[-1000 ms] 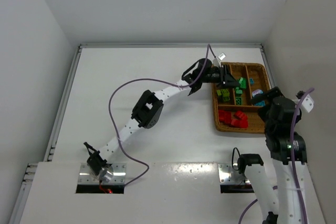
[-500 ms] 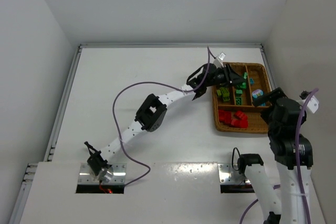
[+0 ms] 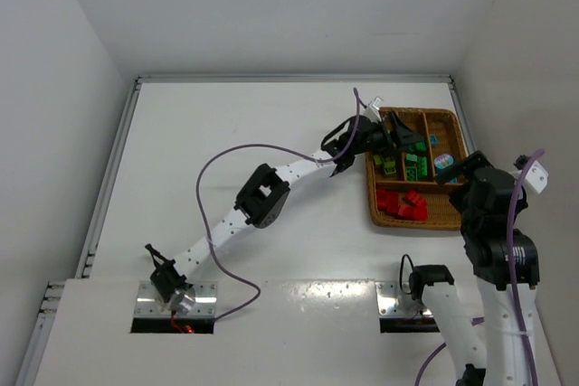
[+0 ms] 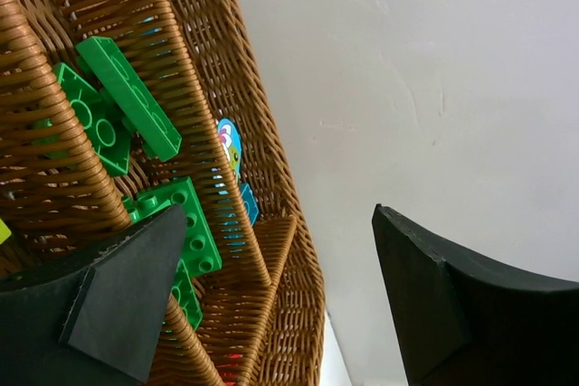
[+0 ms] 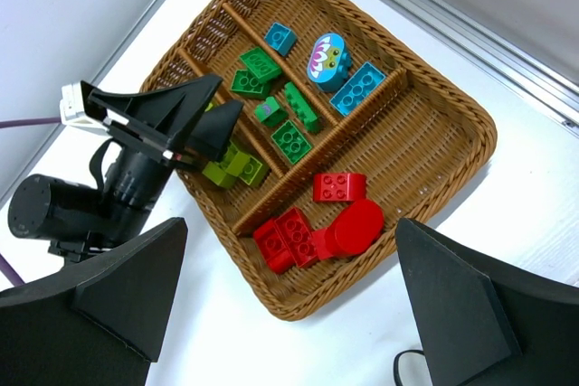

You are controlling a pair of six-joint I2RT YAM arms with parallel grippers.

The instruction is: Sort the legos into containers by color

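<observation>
The wicker tray holds the legos in its long containers: red bricks, lime bricks, dark green bricks and teal bricks. One teal piece carries a printed face. My left gripper hangs open over the tray's left end, above the lime and dark green rows, nothing between its fingers. My right gripper is open, high above the tray's right side.
The wicker wall sits right under the left fingers. The left arm's purple cable loops over the white table. A raised rail borders the table just behind and to the right of the tray.
My left gripper moved a little right over the tray and its jaws went from partly open to wide open. The right arm shifted slightly and stays open.
</observation>
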